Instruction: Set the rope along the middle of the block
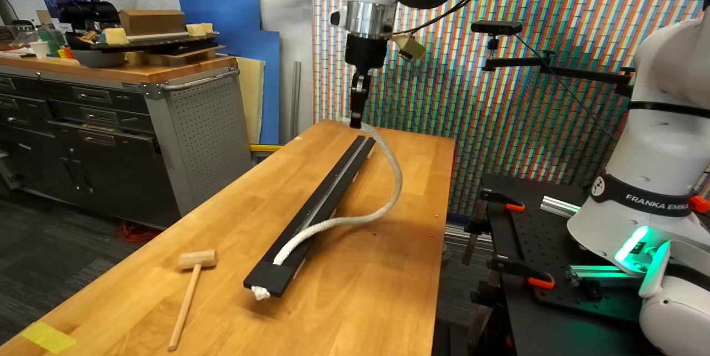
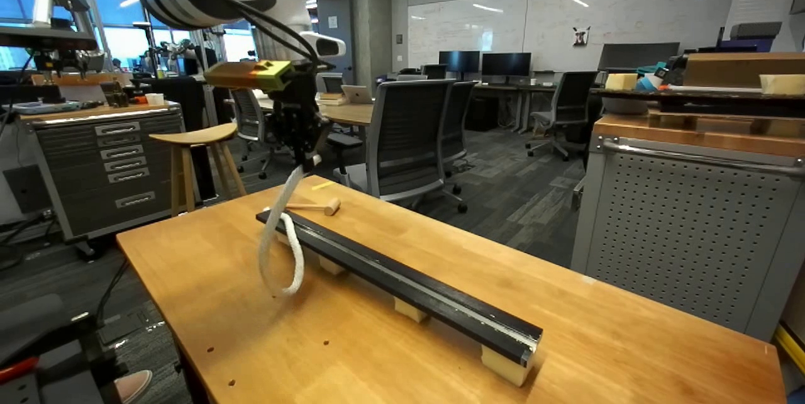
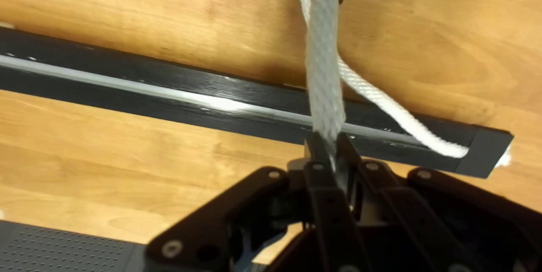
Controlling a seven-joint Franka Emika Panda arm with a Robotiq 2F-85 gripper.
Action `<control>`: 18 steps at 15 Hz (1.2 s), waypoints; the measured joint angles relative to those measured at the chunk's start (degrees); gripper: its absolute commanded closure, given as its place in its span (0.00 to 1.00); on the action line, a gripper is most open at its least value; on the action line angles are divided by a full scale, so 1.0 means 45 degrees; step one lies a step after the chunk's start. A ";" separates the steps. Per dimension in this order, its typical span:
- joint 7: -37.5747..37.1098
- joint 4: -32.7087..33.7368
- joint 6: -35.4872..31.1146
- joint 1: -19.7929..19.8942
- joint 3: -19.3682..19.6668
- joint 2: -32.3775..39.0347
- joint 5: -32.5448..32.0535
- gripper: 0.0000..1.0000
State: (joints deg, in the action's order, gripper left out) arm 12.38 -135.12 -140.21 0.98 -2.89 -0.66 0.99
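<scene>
The laying step looks under way: one end of the rope [image 3: 324,51] sits down on the block [image 2: 402,275], and the loose end is up in the air with the gripper [image 3: 329,142]! Those fingers [image 3: 313,145] are pinched in tight, only the rope's thickness between them, holding it close to its end; in an exterior view a short white tip [image 2: 316,159] pokes out past them. What's wanted next, I'd judge, is a steady carry along the block, away from the seated end, drawing out the slack and then lowering the rope onto the pale strip [image 3: 127,85] that runs down the middle. Too hard a tug could pull the seated end loose (how firmly it's fixed, I can't tell).

And look at that rope: white, braided, supple enough to droop into one big loop. It leaves the strip near the block's end, bows out to one side over the table [image 1: 388,289], then climbs to the fingers. Whether the bottom of the loop touches the table, I can't make out. Beyond the end piece [image 3: 485,150] there's a frayed tuft [image 1: 260,293], probably the same rope run underneath. Most of the strip lies bare.
</scene>
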 measured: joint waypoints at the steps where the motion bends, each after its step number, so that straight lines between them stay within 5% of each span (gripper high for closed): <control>1: -0.0212 0.0011 0.0216 0.0139 0.0301 -0.0328 0.0022 0.97; 11: -0.2359 0.1137 0.1792 0.2165 0.3070 -0.1414 0.0130 0.97; 18: -0.4755 0.2946 0.2592 0.2804 0.3830 0.0065 0.1604 0.97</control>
State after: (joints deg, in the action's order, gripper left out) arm -9.02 -121.86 -128.55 13.59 14.34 -0.37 8.21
